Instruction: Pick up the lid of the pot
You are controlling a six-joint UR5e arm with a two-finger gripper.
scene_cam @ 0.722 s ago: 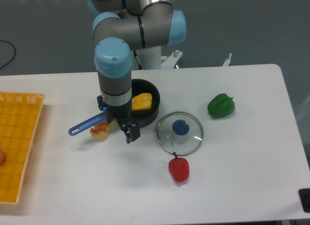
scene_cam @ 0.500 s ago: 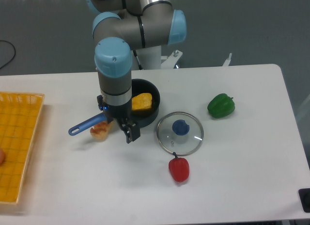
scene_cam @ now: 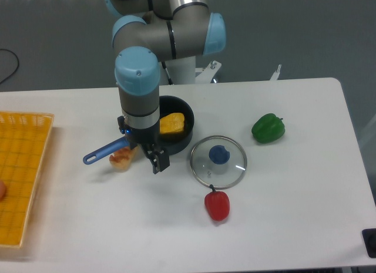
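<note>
White tabletop (scene_cam: 305,214) is filling most of the view, with a dark grey backdrop (scene_cam: 317,32) running behind it. So, going by the round black pot as my landmark (sides as the camera's seeing them): a grey-and-black metal robot arm (scene_cam: 139,67) is reaching down in front of the pot's left side. Its black two-finger gripper (scene_cam: 144,157) is hanging released, fingers standing apart. The orange-yellow plastic crate (scene_cam: 36,167) is sitting well off to the pot's left, running down the table's edge. The black pot (scene_cam: 186,111) itself is standing open towards the back.

As for the round clear glass pot lid with a dark blue knob (scene_cam: 202,167), it's lying on the table just to the pot's right, a bit nearer the camera. A shiny green bell pepper (scene_cam: 268,128) is lying further right of the pot, and a glossy red pepper-shaped piece (scene_cam: 217,206) is lying nearer the camera than the pot. The long blue handle (scene_cam: 104,151) is sticking out left of the pot; the gripper's hiding whether they're joined. An orange-brown lump (scene_cam: 121,159) is lying just by that handle, and a smooth yellow piece (scene_cam: 172,123) is resting inside the pot.
</note>
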